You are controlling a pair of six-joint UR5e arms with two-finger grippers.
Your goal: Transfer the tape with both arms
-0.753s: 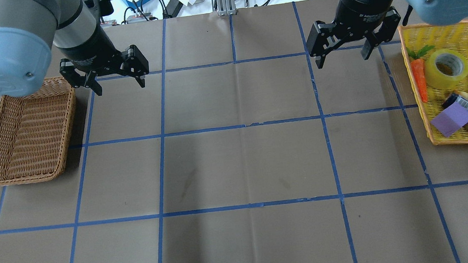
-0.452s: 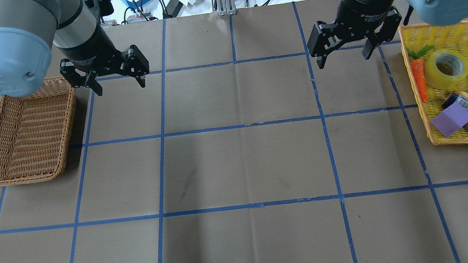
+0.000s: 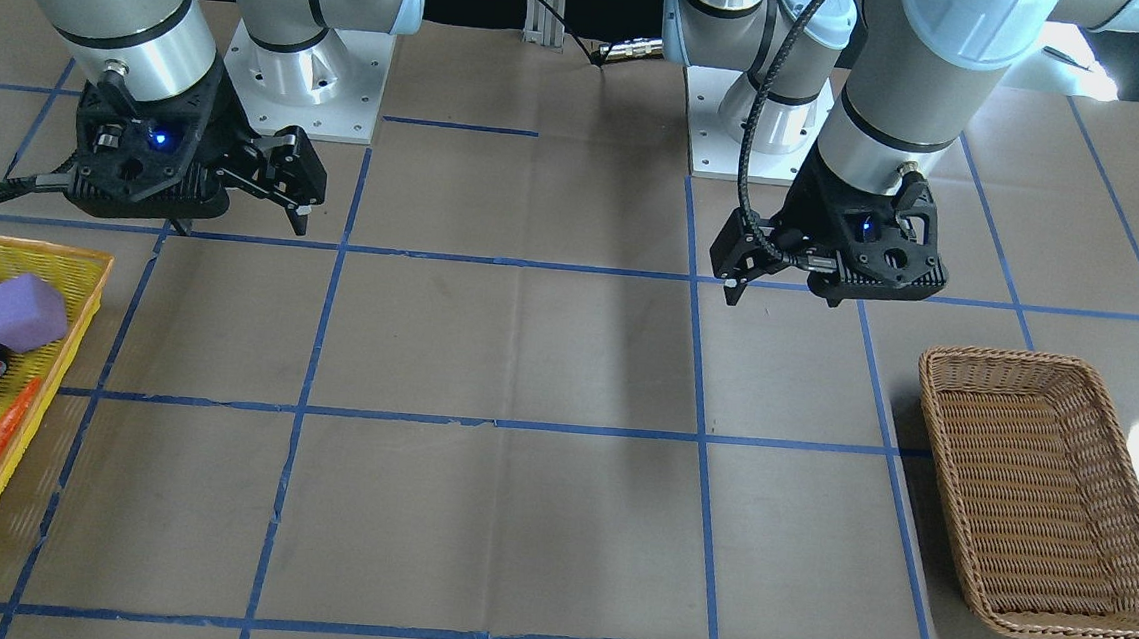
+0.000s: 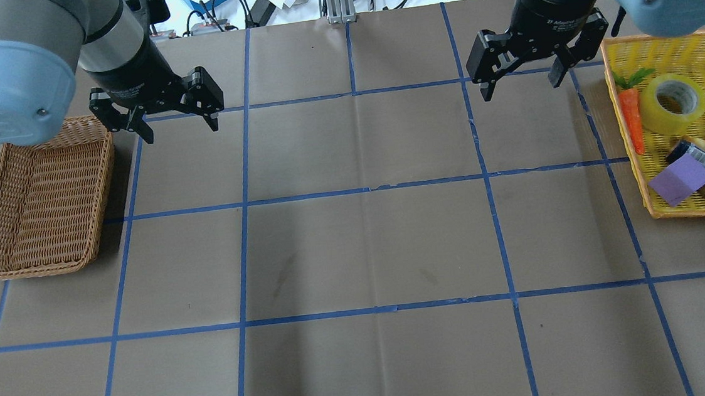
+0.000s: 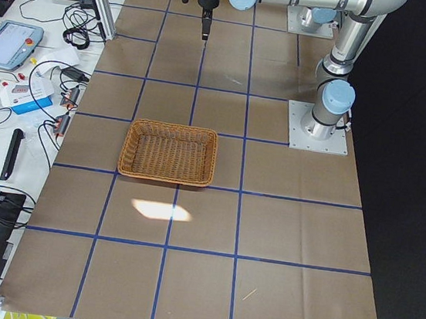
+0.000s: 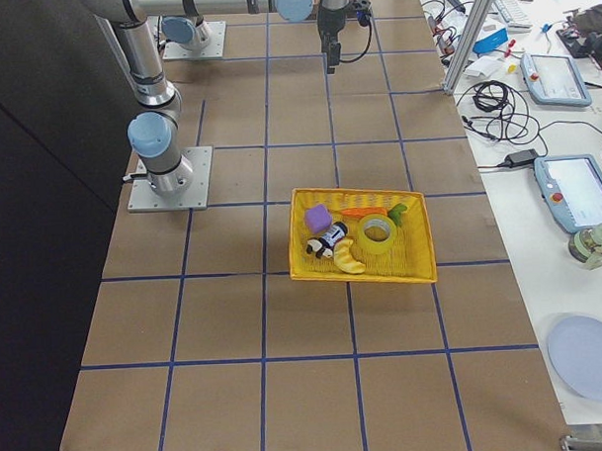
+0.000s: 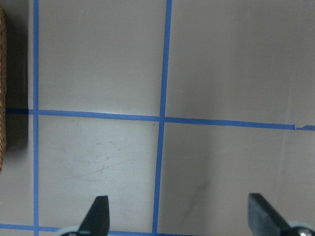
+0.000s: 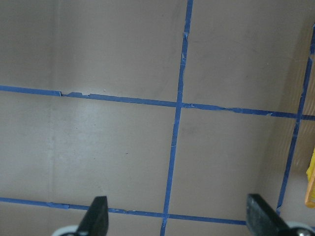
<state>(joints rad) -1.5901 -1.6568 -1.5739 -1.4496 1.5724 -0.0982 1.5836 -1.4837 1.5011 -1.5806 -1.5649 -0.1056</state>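
Yellow tape [image 4: 672,103] lies hole-up in the basket [image 4: 673,37] beside the carrot [image 4: 631,119] — light, stiff, slick, likely best pinched across its core wall — right gripper [image 4: 521,87] and left gripper [image 4: 181,131] both splayed, empty.

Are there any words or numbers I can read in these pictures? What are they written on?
"2F Adaptive": white print on the black body of the right gripper; what follows is blurred.
On the left gripper: similar white print, too blurred to read.
On the small can in the yellow basket: label too small to read.
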